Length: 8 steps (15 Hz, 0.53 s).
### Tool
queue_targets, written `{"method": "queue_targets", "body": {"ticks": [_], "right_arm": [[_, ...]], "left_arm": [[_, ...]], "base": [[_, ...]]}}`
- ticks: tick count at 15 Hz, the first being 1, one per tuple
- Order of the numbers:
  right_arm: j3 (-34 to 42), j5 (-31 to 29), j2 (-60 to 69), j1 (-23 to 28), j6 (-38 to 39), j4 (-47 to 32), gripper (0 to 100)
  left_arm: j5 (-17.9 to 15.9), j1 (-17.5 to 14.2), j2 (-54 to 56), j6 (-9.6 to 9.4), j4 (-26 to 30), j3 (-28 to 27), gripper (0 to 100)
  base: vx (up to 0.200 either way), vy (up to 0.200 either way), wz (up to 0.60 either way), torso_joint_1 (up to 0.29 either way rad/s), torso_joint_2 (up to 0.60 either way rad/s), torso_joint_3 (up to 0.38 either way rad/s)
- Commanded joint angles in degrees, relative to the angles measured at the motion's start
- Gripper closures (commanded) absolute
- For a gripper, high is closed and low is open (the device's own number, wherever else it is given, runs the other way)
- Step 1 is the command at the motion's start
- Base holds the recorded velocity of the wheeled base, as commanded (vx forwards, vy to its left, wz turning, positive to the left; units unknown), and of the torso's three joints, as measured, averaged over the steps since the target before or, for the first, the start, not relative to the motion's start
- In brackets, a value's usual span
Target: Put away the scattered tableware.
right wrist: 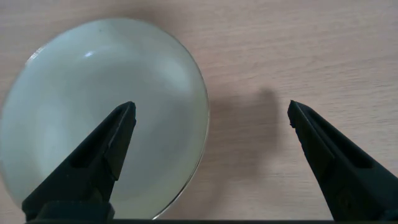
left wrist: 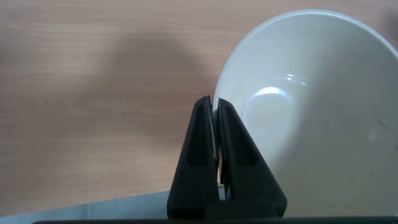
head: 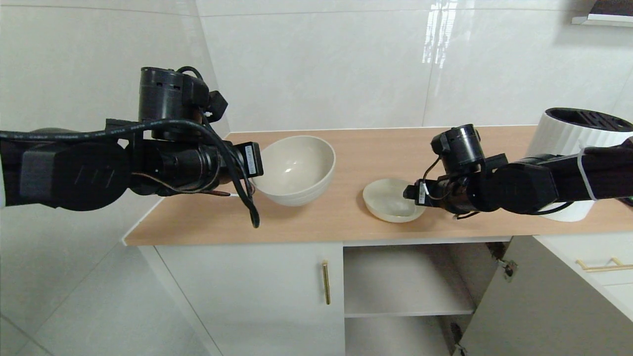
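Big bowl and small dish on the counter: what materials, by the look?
Big bowl: opaque cream, glossy, with sharp highlights; likely glazed ceramic, possibly melamine. Small dish: pale, slightly translucent with a soft sheen; frosted glass or plastic, can't tell which.

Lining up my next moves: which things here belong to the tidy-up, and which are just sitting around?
Job: large bowl, rim pinched by left gripper; small dish, right gripper open over its rim; open cupboard shelf, probably where they go.
Just there: white ribbed container on the counter; closed cupboard door.
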State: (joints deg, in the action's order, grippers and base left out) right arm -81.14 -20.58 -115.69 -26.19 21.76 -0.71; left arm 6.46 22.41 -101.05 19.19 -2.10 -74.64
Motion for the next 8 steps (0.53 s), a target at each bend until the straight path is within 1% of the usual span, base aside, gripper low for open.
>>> {"method": "queue_targets", "body": {"ticks": [1, 8], "right_arm": [[0.0, 0.0, -0.7, 0.0, -0.1, 0.0, 100], [0.1, 0.2, -0.5, 0.0, 0.1, 0.3, 100]], "left_arm": [[0.0, 0.0, 0.4, 0.06, 0.0, 0.1, 100], [0.1, 0.0, 1.4, -0.12, 0.0, 1.1, 100]], "base": [[0.000, 0.000, 0.00, 0.000, 0.00, 0.000], [0.000, 0.000, 0.00, 0.000, 0.00, 0.000]]}}
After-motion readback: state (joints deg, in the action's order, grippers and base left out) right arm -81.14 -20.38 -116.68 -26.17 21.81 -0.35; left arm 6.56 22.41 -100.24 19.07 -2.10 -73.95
